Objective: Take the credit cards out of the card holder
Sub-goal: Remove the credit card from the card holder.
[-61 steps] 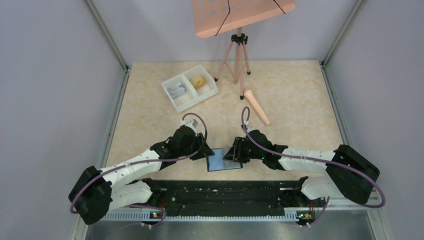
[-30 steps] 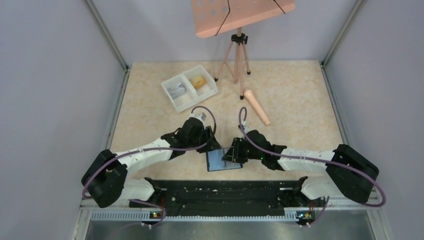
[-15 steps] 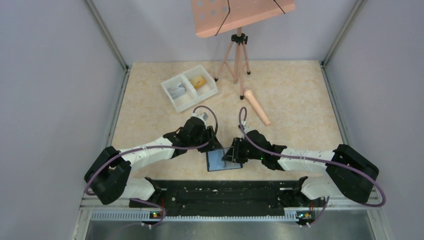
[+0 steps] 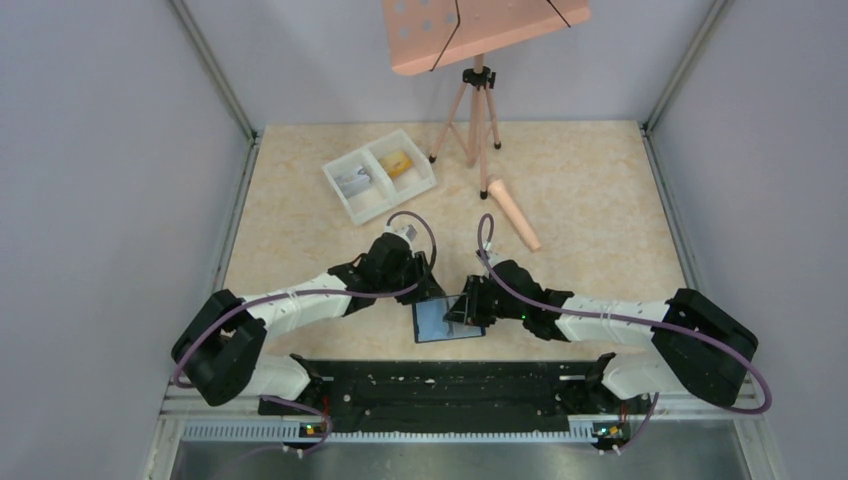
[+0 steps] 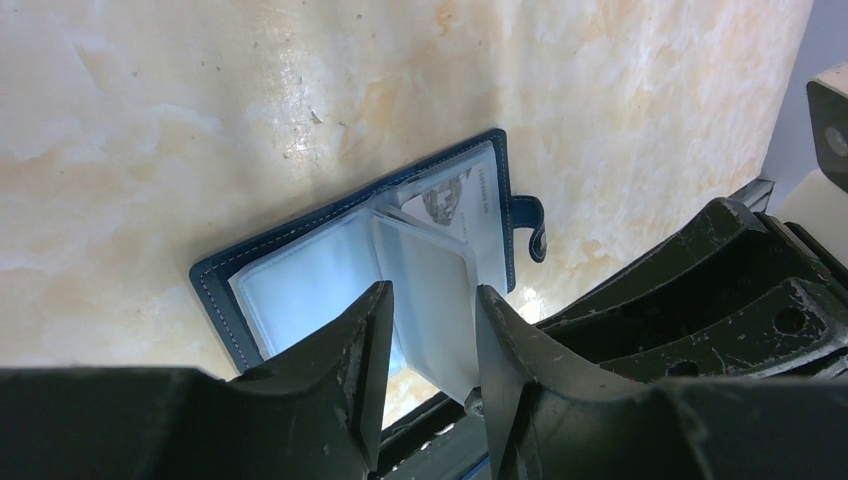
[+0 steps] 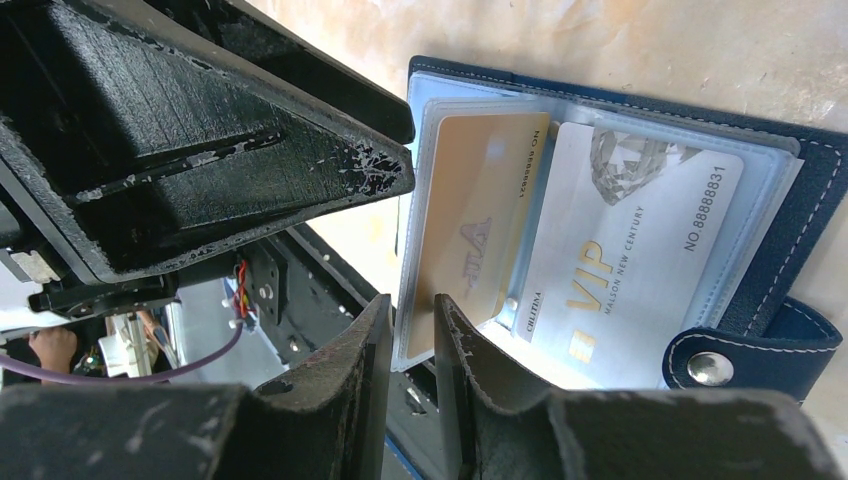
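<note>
The blue card holder (image 4: 432, 327) lies open near the table's front edge, also seen in the left wrist view (image 5: 225, 280) and the right wrist view (image 6: 810, 195). My right gripper (image 6: 412, 330) is shut on the edge of a clear sleeve (image 6: 418, 250) and holds it upright; a yellow credit card (image 6: 480, 215) sits in that sleeve. A silver VIP card (image 6: 630, 250) lies in the flat sleeve behind it. My left gripper (image 5: 432, 340) hovers open just over the holder, the raised sleeve (image 5: 430, 290) showing between its fingers without touching them.
A white two-compartment tray (image 4: 345, 198) at the back left holds a yellow card (image 4: 400, 163) and a grey one (image 4: 352, 182). A pink tripod stand (image 4: 478, 105) and a pink cylinder (image 4: 514, 214) are behind. A black rail (image 4: 450, 385) runs along the near edge.
My left arm has reached right and forward to the card holder, and its jaws have widened a little. The right gripper keeps the sleeve raised.
</note>
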Robot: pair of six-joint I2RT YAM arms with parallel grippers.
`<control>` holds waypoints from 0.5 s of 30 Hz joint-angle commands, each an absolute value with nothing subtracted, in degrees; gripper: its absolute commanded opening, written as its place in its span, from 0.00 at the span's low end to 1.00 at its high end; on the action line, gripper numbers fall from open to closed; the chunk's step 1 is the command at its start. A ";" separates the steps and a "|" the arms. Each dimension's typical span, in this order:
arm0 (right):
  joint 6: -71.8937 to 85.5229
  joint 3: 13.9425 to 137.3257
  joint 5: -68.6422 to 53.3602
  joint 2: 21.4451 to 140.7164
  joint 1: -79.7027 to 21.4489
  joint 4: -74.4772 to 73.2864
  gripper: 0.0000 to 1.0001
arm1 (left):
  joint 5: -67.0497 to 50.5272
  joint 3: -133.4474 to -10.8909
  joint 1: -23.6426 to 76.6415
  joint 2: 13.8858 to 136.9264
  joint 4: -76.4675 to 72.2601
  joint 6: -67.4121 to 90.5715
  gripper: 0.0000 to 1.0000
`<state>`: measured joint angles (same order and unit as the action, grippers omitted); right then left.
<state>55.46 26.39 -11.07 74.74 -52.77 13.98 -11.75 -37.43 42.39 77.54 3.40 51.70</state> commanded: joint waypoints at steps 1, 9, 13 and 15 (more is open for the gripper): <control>54.58 28.49 -11.07 74.29 -53.70 15.63 0.22 | -12.30 -38.74 42.19 78.30 1.26 50.89 0.41; 54.34 28.64 -10.25 73.74 -53.69 14.41 0.25 | -11.67 -38.09 42.10 77.32 2.41 50.64 0.40; 54.14 28.66 -9.47 73.00 -53.68 13.36 0.28 | -11.51 -37.71 42.10 77.17 2.64 50.55 0.40; 54.07 28.71 -9.20 72.50 -53.68 12.91 0.29 | -11.54 -37.41 42.10 77.15 2.64 50.58 0.40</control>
